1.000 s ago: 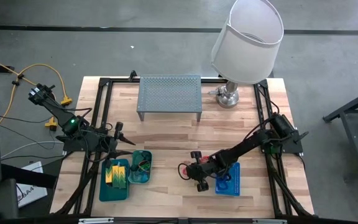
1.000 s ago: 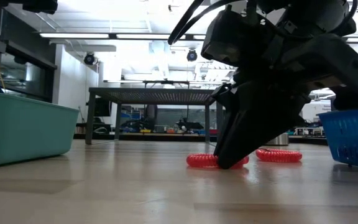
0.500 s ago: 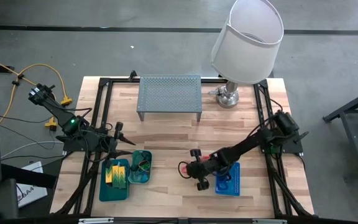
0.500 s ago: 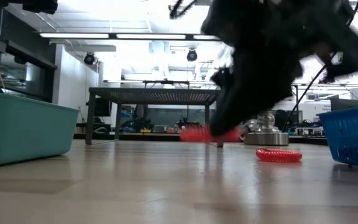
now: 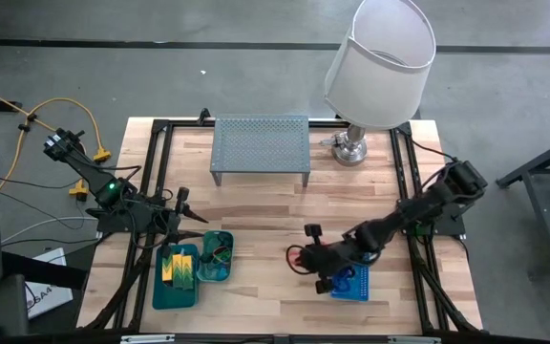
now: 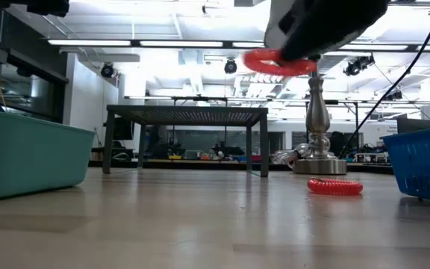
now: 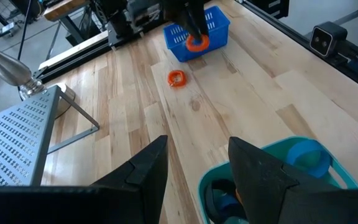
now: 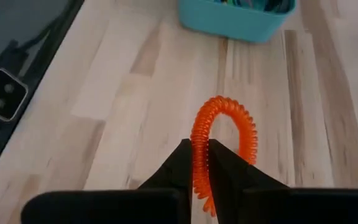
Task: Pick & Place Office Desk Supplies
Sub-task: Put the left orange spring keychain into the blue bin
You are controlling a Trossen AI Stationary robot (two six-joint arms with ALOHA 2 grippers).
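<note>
Teal trays [image 5: 178,287] hold yellow-green blocks [image 5: 179,267] (perhaps dark loops [image 5: 220,255] too).

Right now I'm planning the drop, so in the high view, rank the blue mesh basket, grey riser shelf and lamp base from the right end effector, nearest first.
From the right end effector, shut on a red band loop:
1. Blue mesh basket, just beside it, front right.
2. Grey riser shelf, back centre.
3. Lamp base, back right; roughly as far as the shelf, too close to call.

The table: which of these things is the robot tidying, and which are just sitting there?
Part of the job:
- red coiled band loop held in the right gripper
- second red coiled loop on the wooden table
- blue mesh basket
- teal plastic trays

Just there:
- grey perforated metal riser shelf
- white-shaded lamp
</note>
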